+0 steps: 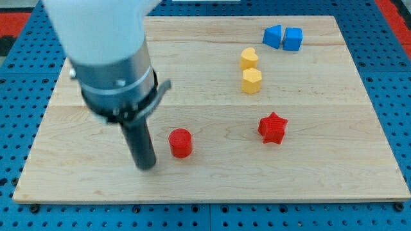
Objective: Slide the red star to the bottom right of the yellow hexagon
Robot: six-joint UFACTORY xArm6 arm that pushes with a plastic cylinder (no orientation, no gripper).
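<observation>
The red star (272, 128) lies on the wooden board at the view's right of centre. The yellow hexagon (252, 81) sits above it and slightly to the left, a gap apart. My tip (148, 166) rests on the board near the view's bottom left, far left of the star. It stands just left of a red cylinder (181, 142), with a small gap between them.
A yellow heart-shaped block (249, 58) sits just above the hexagon. Two blue blocks (272, 36) (293, 38) sit side by side near the view's top right. The wooden board (334, 167) lies on a blue perforated table. The arm's large body covers the board's upper left.
</observation>
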